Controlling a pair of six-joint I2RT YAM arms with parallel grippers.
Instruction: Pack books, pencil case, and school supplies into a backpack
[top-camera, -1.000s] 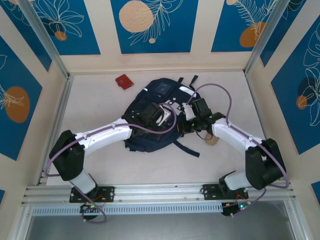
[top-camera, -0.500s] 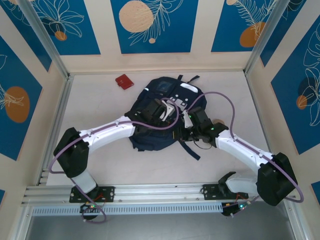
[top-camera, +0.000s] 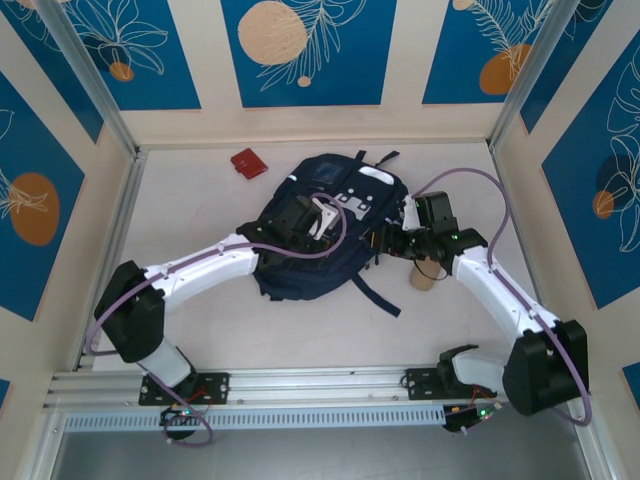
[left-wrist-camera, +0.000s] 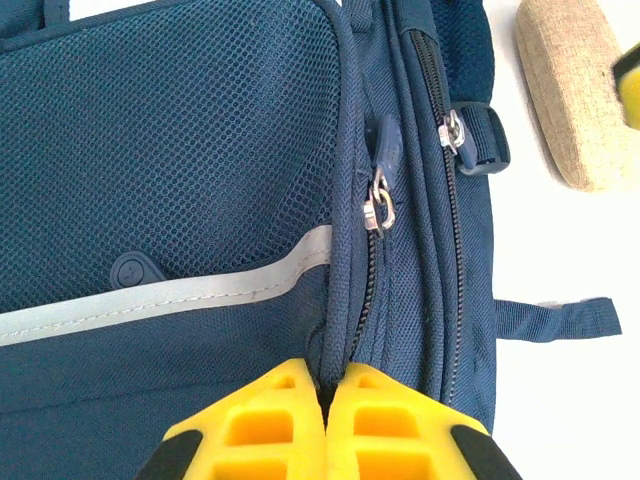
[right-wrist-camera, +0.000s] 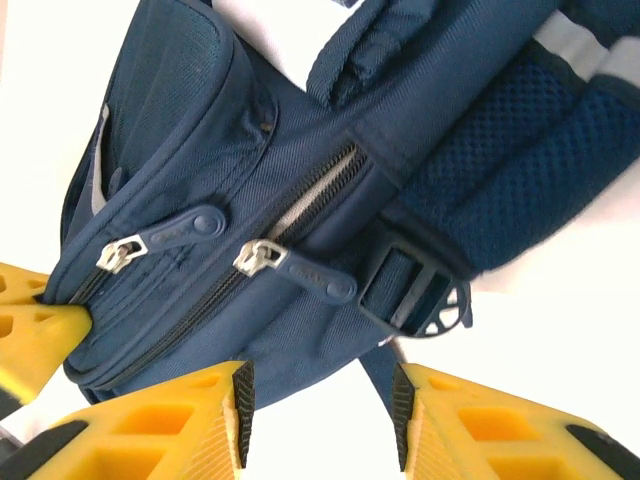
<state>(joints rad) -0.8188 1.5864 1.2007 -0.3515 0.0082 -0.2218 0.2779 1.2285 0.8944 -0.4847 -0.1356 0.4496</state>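
Note:
The navy backpack (top-camera: 322, 250) lies flat mid-table, its white stripe (left-wrist-camera: 180, 295) in the left wrist view. My left gripper (top-camera: 318, 216) rests on top of it, its yellow fingers (left-wrist-camera: 265, 420) shut on a fold of fabric beside a zipper (left-wrist-camera: 380, 200). My right gripper (top-camera: 386, 242) hovers at the pack's right edge, open; between its pads (right-wrist-camera: 243, 405) are the pack's edge (right-wrist-camera: 300, 340) and a strap, with a strap buckle (right-wrist-camera: 420, 300) just beyond. A beige fabric pencil case (top-camera: 423, 278) lies right of the pack, under the right arm. The books are out of view.
A small red flat object (top-camera: 248, 162) lies at the back left of the table. Loose dark straps (top-camera: 378, 297) trail from the pack toward the front. Cream walls close in the table (top-camera: 200, 330) on three sides, with a metal rail at the near edge.
My right gripper has opened and drawn back to the right off the backpack's side. The left gripper has kept its hold, and the pack has shifted slightly with it.

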